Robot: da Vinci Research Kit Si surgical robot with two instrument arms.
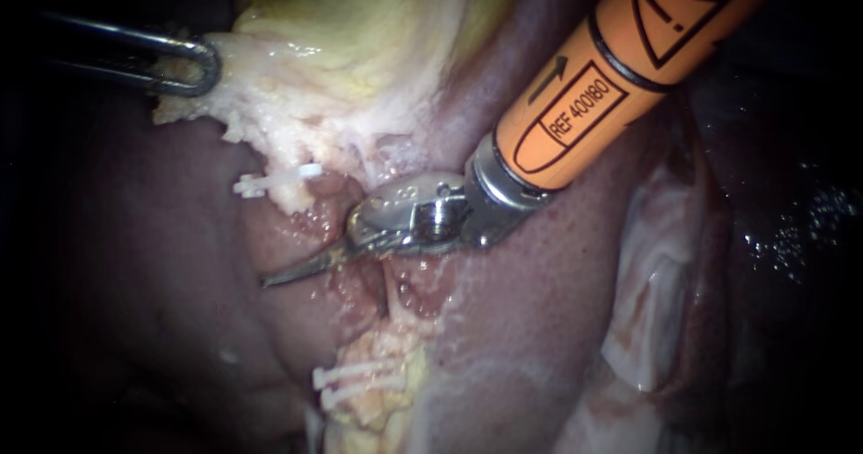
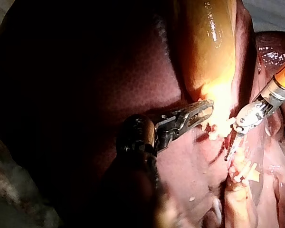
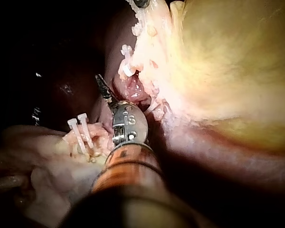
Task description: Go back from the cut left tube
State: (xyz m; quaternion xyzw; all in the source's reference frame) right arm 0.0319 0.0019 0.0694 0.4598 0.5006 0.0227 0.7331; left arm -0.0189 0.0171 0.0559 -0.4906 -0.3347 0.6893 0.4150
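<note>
Our right instrument [image 1: 301,270]: blades together, empty, just beside cut tube [image 1: 382,405] | our left instrument [image 1: 193,66]: pinching gallbladder edge [image 1: 270,85], beyond that tube.

Glossy wet liver [image 1: 557,328], white plastic clips [image 1: 355,371]

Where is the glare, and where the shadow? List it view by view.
Endoscope view: light falls on the gallbladder and right instrument; the left instrument sits at the dark margin. Left wrist view: glare washes out the tissue at the left instrument's tip; the liver is in deep shadow. Right wrist view: gallbladder bright, the side away from it black.
</note>
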